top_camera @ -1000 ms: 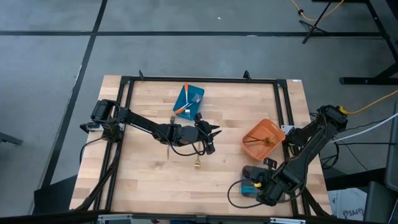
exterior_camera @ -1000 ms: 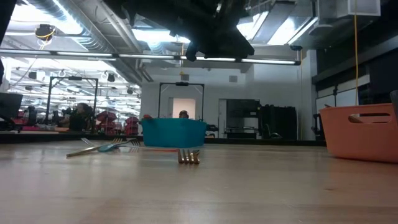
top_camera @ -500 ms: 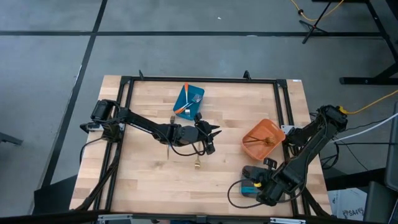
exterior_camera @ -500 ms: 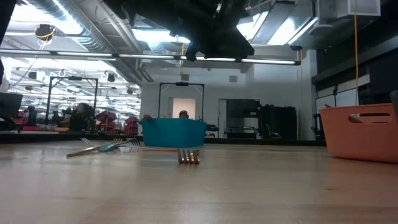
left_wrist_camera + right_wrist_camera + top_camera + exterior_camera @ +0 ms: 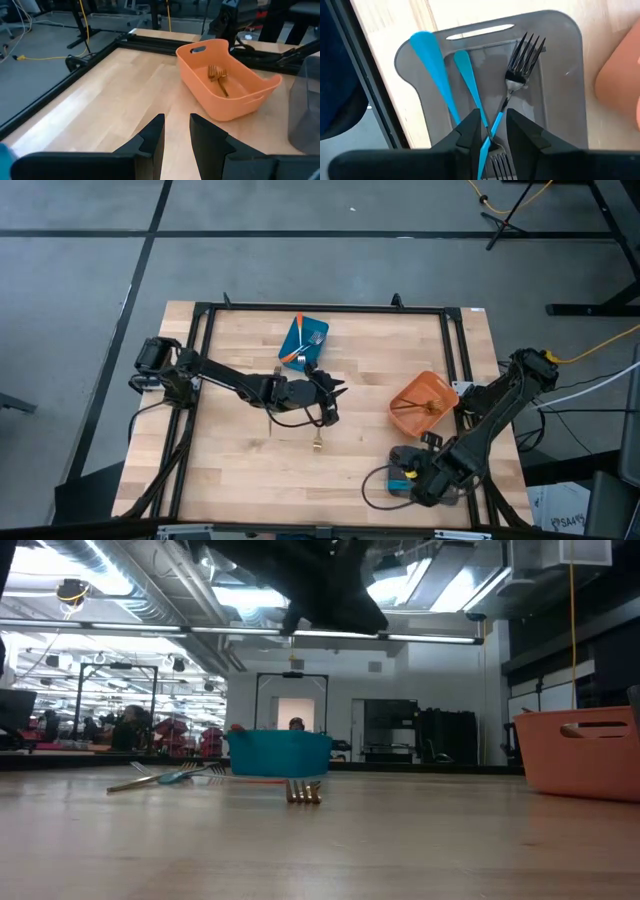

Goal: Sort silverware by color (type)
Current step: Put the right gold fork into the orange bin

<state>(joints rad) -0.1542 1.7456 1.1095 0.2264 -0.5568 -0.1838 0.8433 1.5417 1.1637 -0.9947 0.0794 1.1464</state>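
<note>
Showing some readable writing; gold fork (image 5: 317,444) on table (image 5: 240,460).

Wooden table (image 5: 240,450), forks (image 5: 318,443), three containers (image 5: 303,340)

Three containers are seen on the table: one blue (image 5: 303,340), one orange (image 5: 424,403), one grey (image 5: 555,80). Three blue-handled forks (image 5: 470,92) are counted in the grey one, and two gold forks (image 5: 218,77) in the orange one.

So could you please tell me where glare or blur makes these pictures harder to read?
Low view: bright ceiling lights glare behind the dark arm, and the near tabletop is blurred. Right wrist view: the blue forks are soft up close. High view: evenly lit.
</note>
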